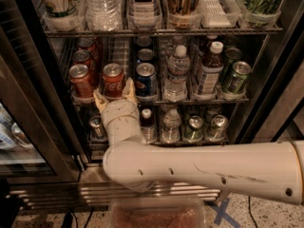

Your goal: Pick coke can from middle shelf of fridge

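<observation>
The pale, cream-coloured two-finger gripper is right up inside the tall dark-framed drinks fridge, at the front edge of the chrome wire middle shelf. The fingers are spread apart, one tip left of the target and the other up on its right, bracketing the lower part of the bright red aluminium coke can with its silver top. Whether the tips actually touch the can, I cannot tell. The can stands upright at the front of its lane, second from the left, with a darker red-brown can just beside it on the left and a blue Pepsi can on the right. The thick white arm sweeps in from the right, across the stainless slatted base.
</observation>
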